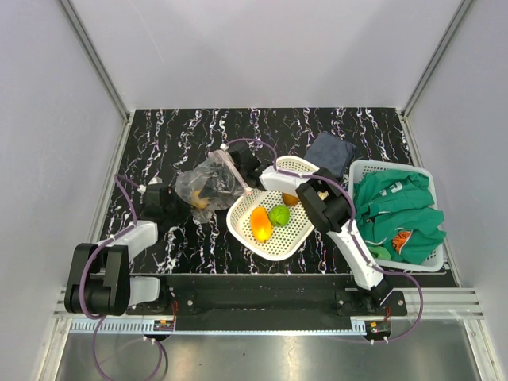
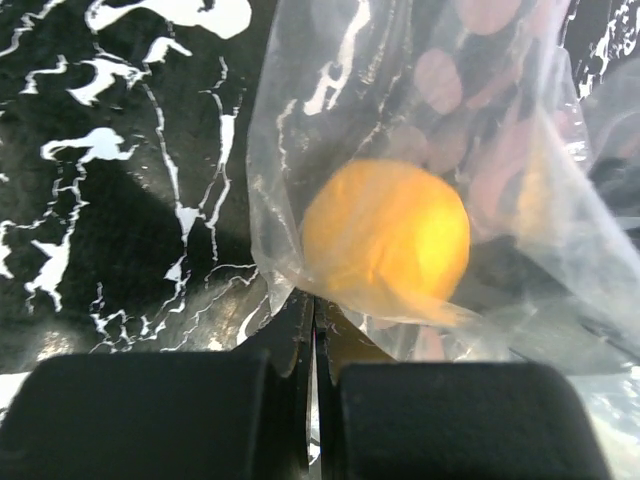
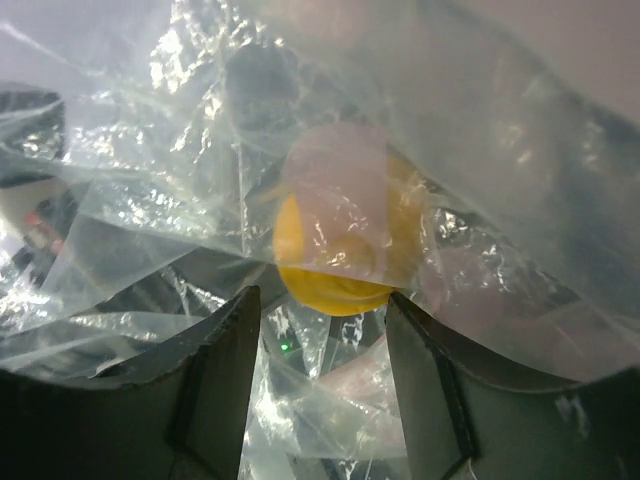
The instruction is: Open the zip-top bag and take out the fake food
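Black marble-look surface (image 1: 182,135) w/ white veins, pale walls on three sides. Zip-top bag (image 1: 208,184) lies left of centre, crumpled, strung btwn the two arms.

Left tool (image 2: 312,318) is at the bag's near-left end. Its jaws are fully together w/ a fold of clear film nipped in the slit. That reads as an anchor hold, so the bag can't slide while the other arm works the opposite end.

Right tool (image 3: 322,300) is at the bag's far-right end, jaws standing apart w/ loose film draped across the gap. It grips nothing I can make out, though that wrist view is mostly glare and wrinkles, so a pad may be brushing plastic.

Fake food: one orange piece (image 2: 385,245) sits inside the bag, low against the film just beyond the left tool. The right wrist view sees it through the plastic too.

At least four more pieces lie in the white mesh basket (image 1: 279,244) just right of the bag:
- a yellow-orange one (image 1: 259,223)
- a green round one (image 1: 279,214)
- a small orange one (image 1: 290,199) at the far side, next to the right arm
- another orange-yellow one by the right arm

Basket looks like the drop-off spot. Job prob. well along, w/ at least one piece left to pull out.

Dark blue cloth (image 1: 331,152) lies far right. White crate (image 1: 389,163) at the right edge holds green clothing (image 1: 397,210). Neither looks part of the job.

Writing: no brand or label readable on bag, basket or arms. Orange print (image 1: 403,238) on the clothing is too small to read.
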Controlling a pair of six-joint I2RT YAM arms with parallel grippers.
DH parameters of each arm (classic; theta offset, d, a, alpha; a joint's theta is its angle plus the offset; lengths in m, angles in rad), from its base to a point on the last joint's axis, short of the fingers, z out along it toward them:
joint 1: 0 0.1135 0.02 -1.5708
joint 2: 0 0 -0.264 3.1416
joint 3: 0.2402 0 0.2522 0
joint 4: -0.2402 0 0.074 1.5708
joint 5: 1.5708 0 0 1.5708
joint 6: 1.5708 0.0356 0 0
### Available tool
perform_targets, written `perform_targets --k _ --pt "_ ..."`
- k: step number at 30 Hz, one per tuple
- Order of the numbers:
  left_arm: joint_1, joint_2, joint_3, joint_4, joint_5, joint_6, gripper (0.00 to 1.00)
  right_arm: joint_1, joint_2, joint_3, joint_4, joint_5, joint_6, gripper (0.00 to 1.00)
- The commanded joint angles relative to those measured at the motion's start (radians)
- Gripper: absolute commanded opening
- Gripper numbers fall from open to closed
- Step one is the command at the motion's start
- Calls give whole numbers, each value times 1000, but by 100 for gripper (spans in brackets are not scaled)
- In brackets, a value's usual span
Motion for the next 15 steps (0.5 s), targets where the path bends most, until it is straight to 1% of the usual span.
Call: perform_targets --k 1,7,11,14,15 --pt "-6 -9 14 94 33 12 0 13 56 69 0 -13 -18 62" --pt "-6 -9 15 89 38 20 0 13 129 154 -50 -2 -24 67" --pt "-6 -15 14 82 35 17 0 13 159 184 -57 18 -24 76" --pt "-6 -62 5 54 3 30 0 8 166 200 -57 41 -19 76" --pt "-4 -79 6 37 -5 32 0 2 169 212 -57 47 -18 75"
